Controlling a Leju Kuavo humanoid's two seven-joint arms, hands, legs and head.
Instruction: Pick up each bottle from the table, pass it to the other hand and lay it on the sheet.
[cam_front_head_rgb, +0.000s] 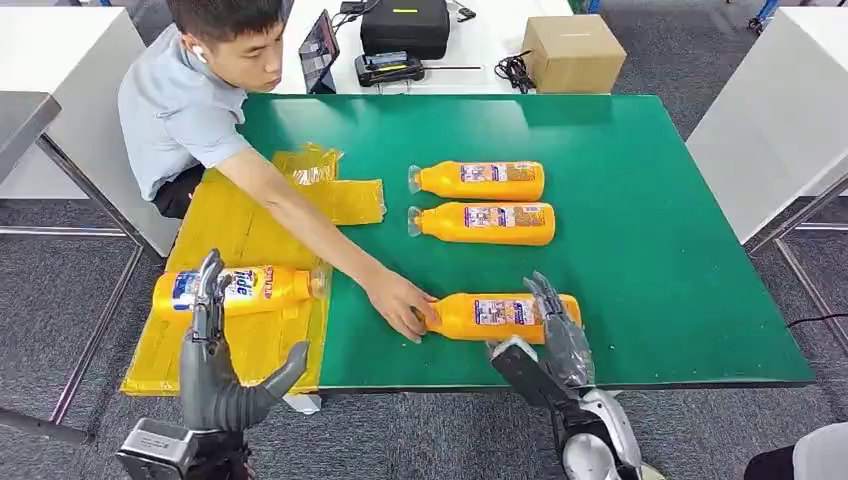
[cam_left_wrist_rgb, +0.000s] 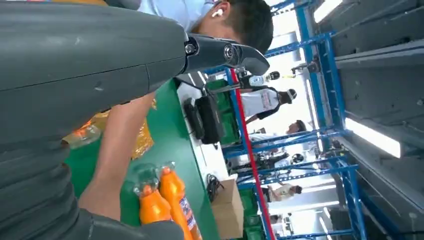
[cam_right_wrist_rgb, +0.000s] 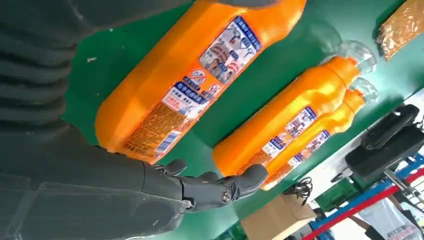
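Observation:
Three orange bottles lie on the green table: two side by side at the middle and one near the front edge. A person's hand rests on the cap end of the near bottle. My right hand is at that bottle's base end, fingers spread over it and not closed; the right wrist view shows the near bottle just beyond the fingers. Another bottle lies on the yellow sheet. My left hand stands open and empty in front of it.
The person leans in from the table's far left, arm stretched across the sheet. A crumpled yellow bag lies at the sheet's far end. A cardboard box, a black case and a tablet sit on the white table behind.

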